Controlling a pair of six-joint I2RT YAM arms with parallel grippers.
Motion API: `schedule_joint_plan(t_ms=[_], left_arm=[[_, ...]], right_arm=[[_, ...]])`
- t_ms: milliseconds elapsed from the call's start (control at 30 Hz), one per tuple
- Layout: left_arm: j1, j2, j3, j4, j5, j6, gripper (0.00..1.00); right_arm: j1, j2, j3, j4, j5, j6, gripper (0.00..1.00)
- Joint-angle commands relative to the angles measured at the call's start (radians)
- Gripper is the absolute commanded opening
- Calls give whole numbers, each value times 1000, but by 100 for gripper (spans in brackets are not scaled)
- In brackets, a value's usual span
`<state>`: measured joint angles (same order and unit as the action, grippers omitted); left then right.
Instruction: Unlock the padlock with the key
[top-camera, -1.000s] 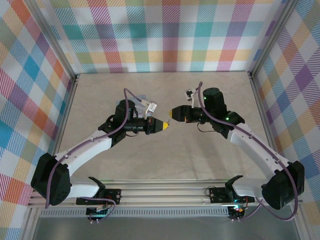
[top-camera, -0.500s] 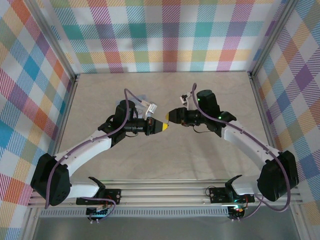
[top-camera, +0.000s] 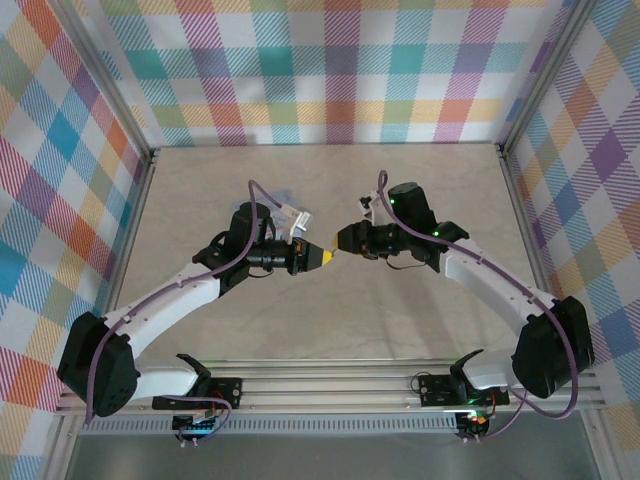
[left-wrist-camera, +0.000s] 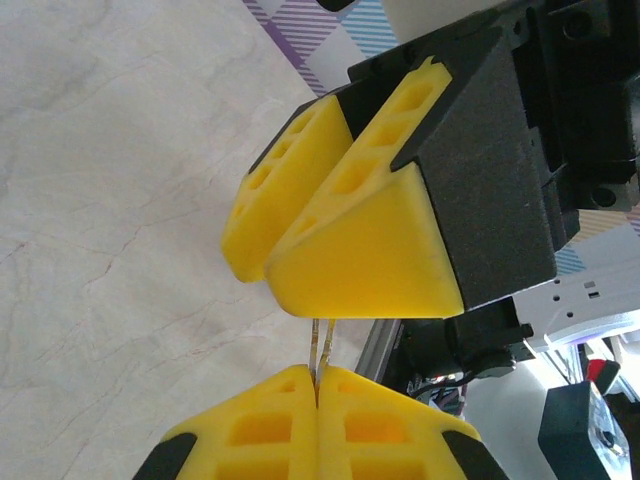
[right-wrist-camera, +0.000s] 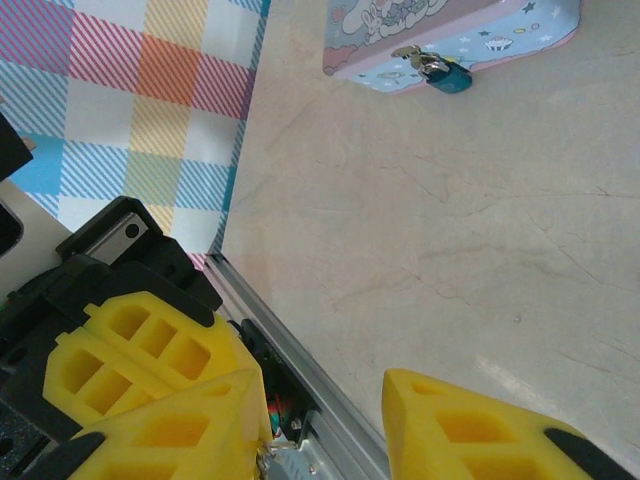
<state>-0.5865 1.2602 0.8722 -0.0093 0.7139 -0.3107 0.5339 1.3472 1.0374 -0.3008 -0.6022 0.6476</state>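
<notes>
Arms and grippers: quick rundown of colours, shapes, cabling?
The left arm and right arm have white link shells, black joints and a purple cable along each. The left gripper and right gripper are black with yellow wedge fingers bearing rectangular cut-outs.

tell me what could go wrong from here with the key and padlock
Only a thin sliver of the key sticks out of the shut left gripper, so the right gripper, tip to tip with it, may miss it or knock it loose. The padlock hangs free from the clasp of the tin, so it may swing away when the key is pushed in.
</notes>
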Motion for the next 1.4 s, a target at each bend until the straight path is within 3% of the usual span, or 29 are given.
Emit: schedule_joint_plan(t_ms=[0,333,500,733,1033,1300,1367], left_arm=[[5,-46,34,7,-31,30,0],[7,-58,10,12,-57,20,0],[7,-53,0,42,-61,-8,0],[7,-61,-11,58,-65,-23,0],[7,-67,-12,55,-87,-24,0],[7,-64,-12,44,-85,-14,0],[7,-67,-12,34,-82,-9,0]], right_arm=[[-6,-16,16,-78,11,-9,36],[-31,-79,-8,-38,42,85,36],[-28,-74,-38,104,-23,182,37],[1,-34,-40,160,-68,228,35],[31,-11,-27,161,-75,245,25],[37,0,-7,120,-45,202,1],[37,0,-1,107,-35,166,0]])
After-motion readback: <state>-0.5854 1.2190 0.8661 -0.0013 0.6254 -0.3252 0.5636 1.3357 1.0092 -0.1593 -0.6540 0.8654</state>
